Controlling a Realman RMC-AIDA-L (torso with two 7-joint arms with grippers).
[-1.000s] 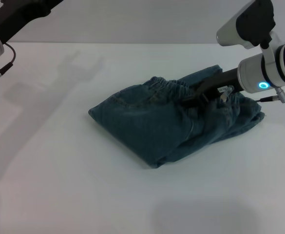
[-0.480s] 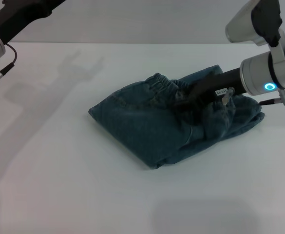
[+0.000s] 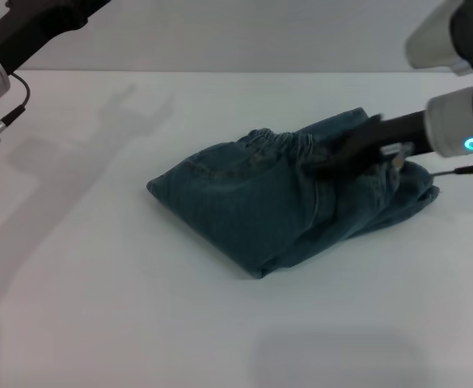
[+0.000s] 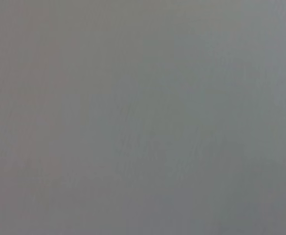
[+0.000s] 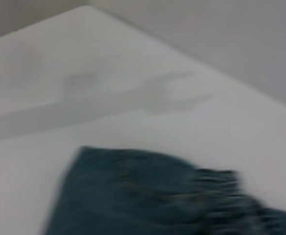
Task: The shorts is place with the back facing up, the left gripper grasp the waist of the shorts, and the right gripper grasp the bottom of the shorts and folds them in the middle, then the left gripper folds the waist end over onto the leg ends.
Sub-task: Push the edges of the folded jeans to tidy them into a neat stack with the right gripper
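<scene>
Folded shorts [image 3: 285, 198] mid-table, right gripper [image 3: 333, 158] low over the waistband

You can't tell whether its fingers are parted or closed; if denim snags on them, the fold could drag apart. Left gripper is out of sight, its arm [image 3: 18, 40] parked.

Silver wrists [image 3: 462, 129], black grippers [image 3: 345, 153] (glowing rings).
</scene>
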